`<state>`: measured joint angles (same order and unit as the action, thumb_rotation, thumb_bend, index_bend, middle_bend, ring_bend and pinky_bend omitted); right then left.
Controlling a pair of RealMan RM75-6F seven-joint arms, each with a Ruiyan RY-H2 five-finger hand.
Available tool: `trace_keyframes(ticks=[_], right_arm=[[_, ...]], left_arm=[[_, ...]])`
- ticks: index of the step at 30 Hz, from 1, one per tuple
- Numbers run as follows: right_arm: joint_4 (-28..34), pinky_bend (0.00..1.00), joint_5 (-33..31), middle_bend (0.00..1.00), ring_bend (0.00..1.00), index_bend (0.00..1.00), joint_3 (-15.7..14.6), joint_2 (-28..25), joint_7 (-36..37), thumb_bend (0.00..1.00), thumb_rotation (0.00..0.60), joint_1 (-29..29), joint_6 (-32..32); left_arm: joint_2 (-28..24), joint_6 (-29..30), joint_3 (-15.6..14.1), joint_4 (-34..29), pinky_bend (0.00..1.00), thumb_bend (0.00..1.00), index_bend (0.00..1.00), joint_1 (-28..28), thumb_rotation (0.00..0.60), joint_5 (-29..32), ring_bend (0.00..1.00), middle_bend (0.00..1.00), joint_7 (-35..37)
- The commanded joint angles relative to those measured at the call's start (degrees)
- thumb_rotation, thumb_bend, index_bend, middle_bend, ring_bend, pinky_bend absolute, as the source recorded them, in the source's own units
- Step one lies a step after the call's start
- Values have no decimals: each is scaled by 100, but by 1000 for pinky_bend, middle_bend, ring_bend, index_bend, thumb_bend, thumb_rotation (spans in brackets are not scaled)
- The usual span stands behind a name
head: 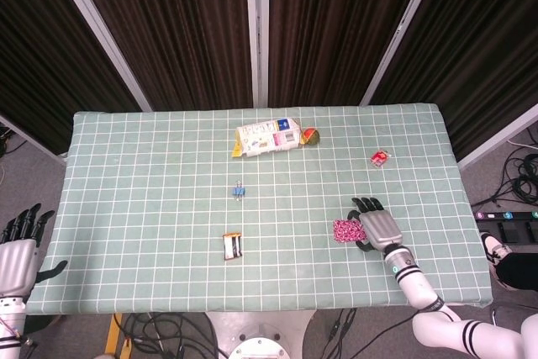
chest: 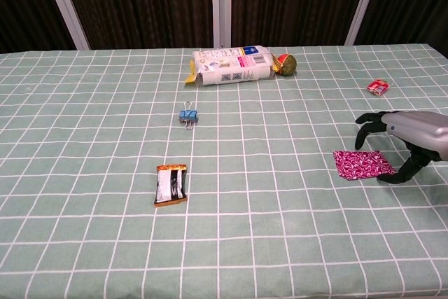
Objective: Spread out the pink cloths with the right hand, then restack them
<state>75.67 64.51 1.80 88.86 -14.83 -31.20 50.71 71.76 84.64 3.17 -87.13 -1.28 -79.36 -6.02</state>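
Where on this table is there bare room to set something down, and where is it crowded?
Free: the whole left side, left of the binder clip and snack bar; the near edge; the middle between clip and pink cloths. Crowded: far centre around the white package and ball, and the right, where the right hand hovers beside the cloths near the red packet.

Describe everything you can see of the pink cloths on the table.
The pink cloths show as one flat, roughly square patch of magenta fabric with a fine white pattern, lying on the green checked tablecloth near the front right. Separate layers cannot be told apart. The right hand arches over their right edge, fingers spread and thumb down beside them; whether it touches them is unclear. Nothing else lies close by.
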Motion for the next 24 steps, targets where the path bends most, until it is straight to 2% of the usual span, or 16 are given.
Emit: trace_keyframes(ticks=[1, 5, 10, 18, 24], right_arm=[[17, 0, 36, 41, 0, 268, 4, -19, 17, 173, 569, 11, 11], [208, 0, 199, 40, 0, 243, 97, -203, 275, 173, 561, 134, 300], [553, 0, 728, 40, 0, 229, 217, -753, 1027, 173, 577, 569, 1234], [1321, 0, 1773, 31, 0, 194, -27, -1800, 1944, 173, 600, 1550, 3012], [1494, 0, 2034, 19, 0, 178, -258, -2245, 2174, 175, 598, 2013, 3457]], left_arm=[[4, 7, -4, 3, 124, 18, 187, 2, 600, -9, 72, 143, 3], [-1, 12, 7, -2, 124, 18, 187, -5, 600, -12, 72, 143, 15], [-12, 46, 7, -14, 124, 18, 188, -4, 600, -49, 72, 143, 33], [-7, 112, 12, -143, 123, 18, 188, -31, 600, -149, 72, 143, -57], [-8, 204, -16, -250, 124, 18, 187, -20, 600, -254, 72, 143, -132]])
